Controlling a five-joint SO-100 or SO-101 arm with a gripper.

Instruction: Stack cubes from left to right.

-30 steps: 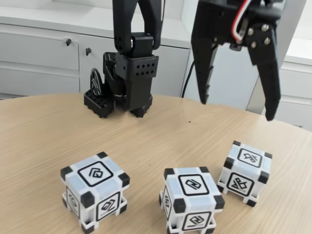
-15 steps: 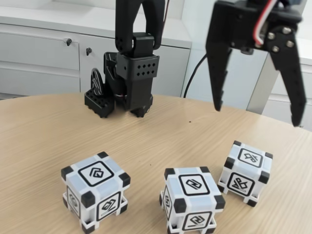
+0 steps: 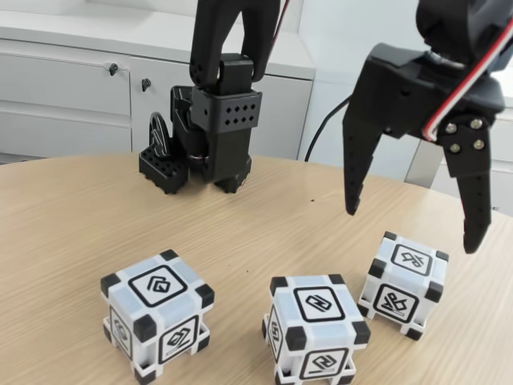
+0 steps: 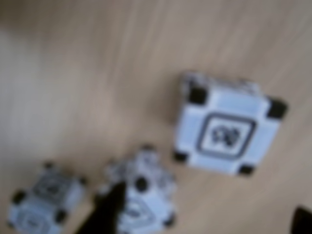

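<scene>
Black two-finger gripper [image 3: 409,233] spread wide, empty, poised above the right-hand pale grey-white plastic cube with black corners [image 3: 401,285], middle cube [image 3: 314,326] and left cube [image 3: 155,312] apart in a row on the round wooden table [image 3: 72,216], wrist view blurred.

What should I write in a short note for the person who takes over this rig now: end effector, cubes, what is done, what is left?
End effector: open, empty, hanging in the air above the right cube in the fixed view.
Cubes: all three stand apart on the wooden table, in a rough row; left cube, middle cube, right cube slightly further back.
Done: nothing is stacked, no cube is grasped.
Left: every grasp and both stacking steps.
</scene>
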